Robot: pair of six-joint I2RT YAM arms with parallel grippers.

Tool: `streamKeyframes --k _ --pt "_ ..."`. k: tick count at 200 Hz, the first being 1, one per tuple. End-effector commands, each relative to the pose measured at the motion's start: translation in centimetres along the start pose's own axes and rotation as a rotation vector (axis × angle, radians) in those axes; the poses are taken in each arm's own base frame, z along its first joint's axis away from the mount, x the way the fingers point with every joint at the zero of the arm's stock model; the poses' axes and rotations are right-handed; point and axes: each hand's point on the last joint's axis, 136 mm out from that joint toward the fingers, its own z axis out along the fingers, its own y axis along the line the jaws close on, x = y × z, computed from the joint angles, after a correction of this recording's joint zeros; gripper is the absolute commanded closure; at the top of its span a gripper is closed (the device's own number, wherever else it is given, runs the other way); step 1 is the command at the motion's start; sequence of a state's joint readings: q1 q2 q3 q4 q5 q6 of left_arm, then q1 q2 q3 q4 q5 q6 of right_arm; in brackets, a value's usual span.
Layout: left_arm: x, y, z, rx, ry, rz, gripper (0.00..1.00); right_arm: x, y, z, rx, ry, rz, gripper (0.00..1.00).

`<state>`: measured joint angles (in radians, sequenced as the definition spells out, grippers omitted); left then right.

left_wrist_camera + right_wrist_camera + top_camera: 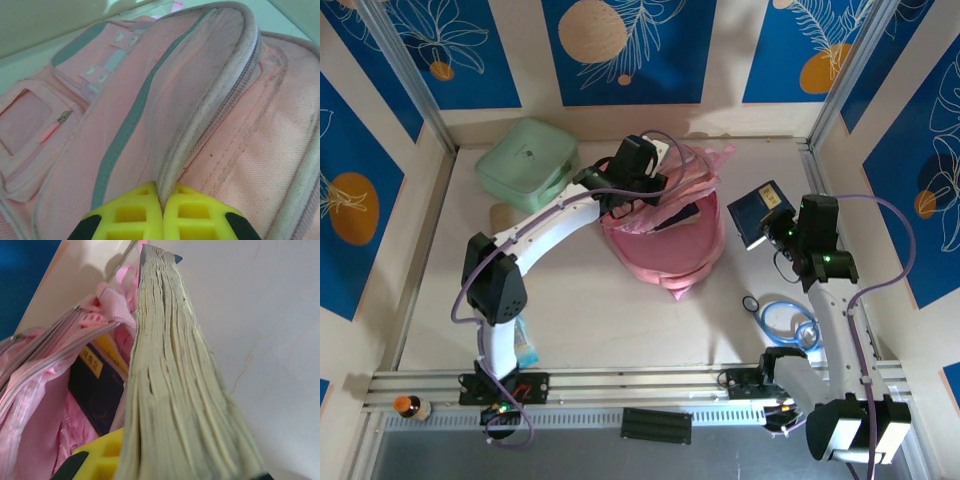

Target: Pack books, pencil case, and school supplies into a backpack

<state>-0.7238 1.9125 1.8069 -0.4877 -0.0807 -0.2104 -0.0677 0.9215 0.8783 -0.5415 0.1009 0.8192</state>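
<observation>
The left end effector [162, 212] pinches the zippered rim of the soft pink fabric backpack [672, 262] at the middle of the table [580, 310]. The right end effector [782, 232] grips a thick navy blue book [757, 212] just right of the open mouth; bare table lies in front.
</observation>
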Motion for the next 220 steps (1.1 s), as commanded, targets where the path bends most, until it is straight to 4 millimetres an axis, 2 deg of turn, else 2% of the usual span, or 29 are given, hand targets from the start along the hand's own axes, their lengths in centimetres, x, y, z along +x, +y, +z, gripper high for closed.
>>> streamKeyframes --k 1,30,55,85,103,121,167,197,220 --pt "-4.7 -1.6 -1.2 0.101 -0.148 -0.063 1.0 1.6 2.7 -0.5 -0.155 0.081 0.005 1.0" --pt "-5.2 -2.4 -0.9 0.144 -0.153 -0.069 1.0 4.7 4.4 0.3 -0.262 0.206 0.056 1.0" --pt "-5.8 -3.1 -1.1 0.189 -0.169 -0.073 1.0 6.0 6.5 1.2 -0.377 0.258 0.106 1.0" --pt "-6.0 -3.2 -1.5 0.194 -0.174 -0.075 1.0 7.2 8.5 3.2 -0.415 0.293 0.114 1.0" --pt "-6.0 -3.4 -1.9 0.203 -0.172 -0.077 1.0 7.6 8.5 5.4 -0.371 0.297 0.142 1.0" --pt "-6.3 -3.3 -2.4 0.206 -0.179 -0.081 1.0 7.8 7.6 7.9 -0.31 0.302 0.2 1.0" --pt "-7.0 -3.2 -3.5 0.213 -0.198 -0.106 1.0 7.9 7.5 13.1 -0.198 0.254 0.241 1.0" --pt "-7.4 -2.4 -3.5 0.216 -0.21 -0.154 1.0 8.9 8.5 16.2 -0.18 0.289 0.286 1.0" --pt "-7.7 -2.2 -3.5 0.219 -0.218 -0.178 1.0 9.9 9.6 18.3 -0.209 0.337 0.308 0.96"
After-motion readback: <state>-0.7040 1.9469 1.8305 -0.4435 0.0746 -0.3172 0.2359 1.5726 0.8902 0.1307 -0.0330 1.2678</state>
